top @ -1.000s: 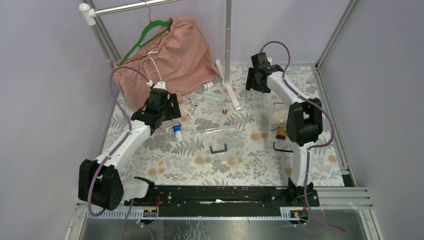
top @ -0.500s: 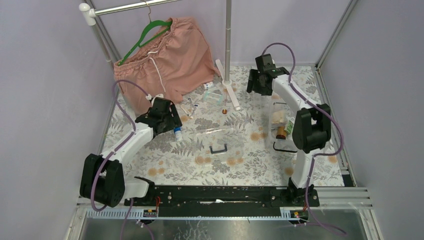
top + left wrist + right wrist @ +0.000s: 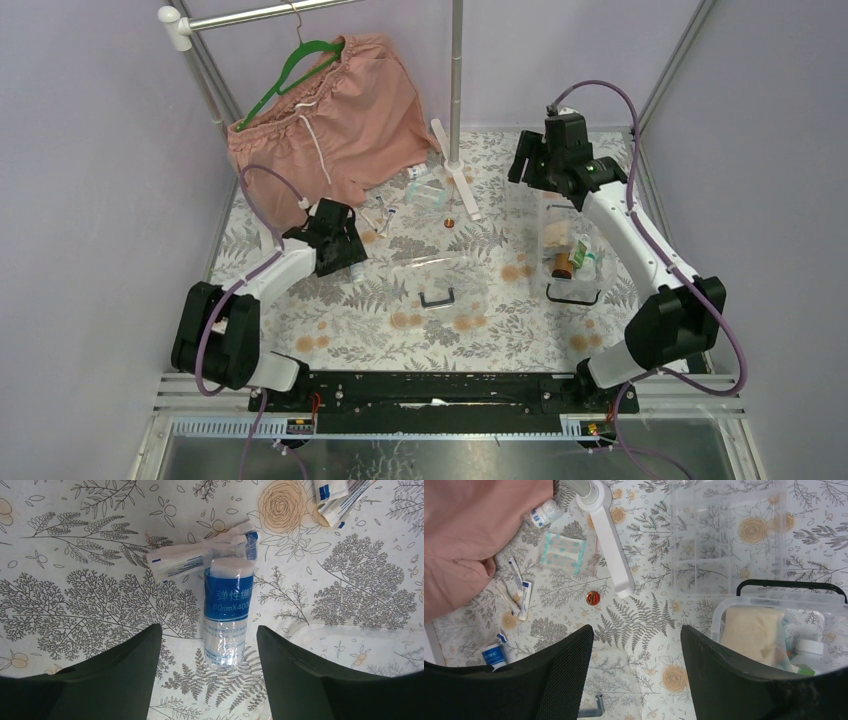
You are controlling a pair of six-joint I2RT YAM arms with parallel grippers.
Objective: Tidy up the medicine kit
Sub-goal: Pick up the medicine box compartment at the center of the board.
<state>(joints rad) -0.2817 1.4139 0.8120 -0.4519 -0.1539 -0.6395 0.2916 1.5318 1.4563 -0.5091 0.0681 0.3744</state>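
Bright, even light is filling every view, casting only faint shadows, while the bandage roll (image 3: 226,615) is glinting slightly.

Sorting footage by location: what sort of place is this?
Probably a robot lab booth, not a home: plain lilac walls, silver aluminium frame, two white-and-black arms bolted to a black rail.
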